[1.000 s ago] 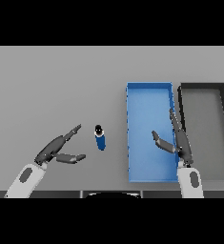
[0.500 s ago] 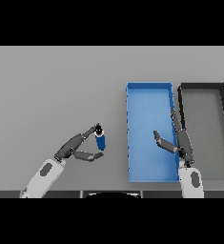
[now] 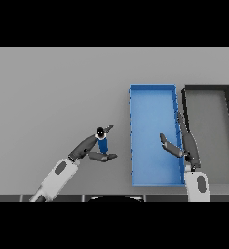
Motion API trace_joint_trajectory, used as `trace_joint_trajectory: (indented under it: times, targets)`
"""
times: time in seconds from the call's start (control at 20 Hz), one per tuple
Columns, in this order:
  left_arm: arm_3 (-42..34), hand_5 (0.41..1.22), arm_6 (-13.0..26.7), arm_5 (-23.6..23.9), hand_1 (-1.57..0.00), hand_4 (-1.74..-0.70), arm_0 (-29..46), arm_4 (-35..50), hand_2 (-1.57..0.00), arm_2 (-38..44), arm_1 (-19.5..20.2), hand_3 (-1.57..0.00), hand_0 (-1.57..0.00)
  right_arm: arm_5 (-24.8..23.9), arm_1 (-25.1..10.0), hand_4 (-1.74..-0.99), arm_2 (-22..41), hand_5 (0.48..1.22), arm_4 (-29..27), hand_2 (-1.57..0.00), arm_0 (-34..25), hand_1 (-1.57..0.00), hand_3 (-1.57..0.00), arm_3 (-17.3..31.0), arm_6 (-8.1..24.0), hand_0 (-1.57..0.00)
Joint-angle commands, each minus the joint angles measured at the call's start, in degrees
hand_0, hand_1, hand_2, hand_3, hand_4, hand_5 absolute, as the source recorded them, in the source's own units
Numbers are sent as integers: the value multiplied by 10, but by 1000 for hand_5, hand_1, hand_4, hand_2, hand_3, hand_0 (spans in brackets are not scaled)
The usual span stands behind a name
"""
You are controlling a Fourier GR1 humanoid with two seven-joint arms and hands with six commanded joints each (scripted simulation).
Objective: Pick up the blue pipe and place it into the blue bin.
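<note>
Blue pipe (image 3: pixel 103 143) stands upright on the grey table (image 3: pixel 52 97), just left of the blue bin (image 3: pixel 152 181), sitting between the left hand's (image 3: pixel 89 148) fingers and thumb, not clearly clamped yet. Left hand is nearer; right hand (image 3: pixel 184 146) hangs relaxed, holding nothing, over the bin's right wall beside the dark bin (image 3: pixel 208 89).

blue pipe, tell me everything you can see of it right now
The blue pipe is a short, smooth blue cylinder with a dark end showing at its top. It stands roughly upright on the grey table, left of the blue bin and apart from it. The left hand is at it: fingers reach along its far side and the thumb lies below its base. Whether it is lifted cannot be told.
</note>
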Motion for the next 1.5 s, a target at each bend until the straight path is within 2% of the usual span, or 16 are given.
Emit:
trace_joint_trajectory:
  times: [0.0, 0.1, 0.15, 0.2, 0.3, 0.35, 0.45, 0.55, 0.65, 0.75, 0.95, 1.0, 1.15, 1.45]
  targets:
    - [5, 463, -6, 1, 1, -1107, -2, 3, 1, 2, -7, 1, 1, 4, 2, -1207, 1, 650, -4, 1, 5, 1, 1, -2, -9, 1]
    - [12, 550, -14, -2, -41, -1186, -4, 23, -151, 12, -21, -121, 1, 4, 2, -1213, 2, 655, -3, 1, 0, 1, 1, 0, -6, 1]
    - [17, 613, -11, -3, -156, -1243, -5, 32, -308, 16, -31, -276, -10, 5, 8, -1217, 5, 655, -4, 1, 2, 1, 1, 3, -6, 1]
    - [16, 735, -23, -7, -319, -1281, 0, 44, -485, 21, -36, -535, -125, 4, 6, -1220, 3, 656, -5, 1, 4, 1, 1, -3, -10, 1]
    - [14, 910, -25, 0, -752, -1439, 5, 45, -865, 17, -49, -908, -602, 5, 3, -1219, 1, 657, -5, 1, 3, 1, 1, 2, -9, 1]
    - [7, 972, -18, -2, -915, -1497, 13, 47, -1006, 14, -47, -1030, -796, 9, 6, -1224, 4, 658, -8, 1, 9, 1, 1, -1, -16, 1]
    - [8, 1062, -20, 5, -1151, -1580, 9, 45, -1210, 10, -51, -1194, -1075, 10, 7, -1233, 4, 660, -11, 1, 0, 1, 1, 0, -1, 1]
    - [8, 1119, -26, 14, -1302, -1530, 2, 32, -1340, 2, -52, -1330, -1253, 10, 7, -1224, 2, 651, -12, 1, -3, 1, 1, 5, 6, 1]
    - [-2, 1156, -41, 21, -1399, -1501, 6, 20, -1423, -2, -57, -1417, -1368, 9, 12, -1221, 4, 638, -12, 1, -12, 1, 1, 9, 13, 1]
    - [-17, 1179, -52, 23, -1461, -1484, 6, 21, -1476, 4, -60, -1472, -1441, 8, 13, -1217, 6, 631, -10, 1, -5, 1, 1, 7, -3, 1]
    - [-45, 1204, -58, 19, -1526, -1469, -9, 26, -1532, 15, -68, -1531, -1518, 8, 8, -1226, -2, 636, -18, 1, -13, 1, 1, 4, 12, 1]
    - [-61, 1207, -49, 23, -1535, -1468, -12, 25, -1540, 15, -73, -1539, -1528, 5, 10, -1220, 2, 638, -9, 1, -16, 1, 1, 9, 17, 1]
    - [-96, 1214, -30, 11, -1553, -1466, -24, 30, -1555, 12, -79, -1554, -1549, 2, 8, -1194, 7, 642, 4, 1, -12, 1, 1, 11, 5, 1]
    - [-135, 1219, 14, -8, -1566, -1467, -38, 23, -1567, 7, -83, -1567, -1565, 3, 3, -1155, 1, 642, 2, 1, -8, 1, 1, 15, -7, 1]
